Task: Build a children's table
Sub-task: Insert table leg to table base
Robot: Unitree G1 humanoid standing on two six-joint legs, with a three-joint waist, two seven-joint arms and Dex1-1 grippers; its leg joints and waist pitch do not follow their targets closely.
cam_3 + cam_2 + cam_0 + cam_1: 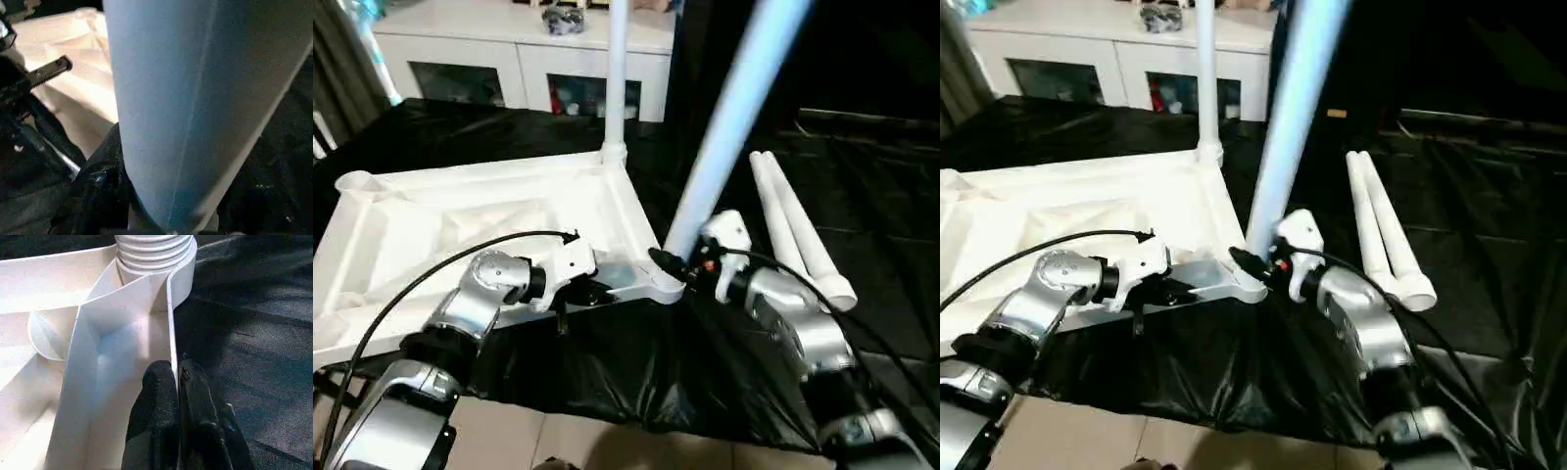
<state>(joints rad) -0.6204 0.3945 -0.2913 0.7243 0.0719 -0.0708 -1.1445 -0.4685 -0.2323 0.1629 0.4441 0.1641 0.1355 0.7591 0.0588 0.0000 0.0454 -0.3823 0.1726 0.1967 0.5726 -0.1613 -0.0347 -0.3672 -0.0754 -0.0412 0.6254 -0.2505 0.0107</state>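
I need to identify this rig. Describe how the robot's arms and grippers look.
Both arms are rounded silver metal segments with black joints. The left gripper and the right gripper each have a white housing and two black fingers. A thin black cable loops over each forearm. The right wrist carries a small red mark.

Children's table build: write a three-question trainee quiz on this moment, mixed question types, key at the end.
1. True or false: one leg already stands upright in a far corner socket of the tabletop.
2. How many loose legs lie on the black cloth?
3. What does the left pincer clamp? A) a loose leg B) the tabletop's rim wall C) the cloth

Key: 1 true. 2 two, side by side. 3 B; the right pincer meanwhile grips the tilted leg at the near corner socket.
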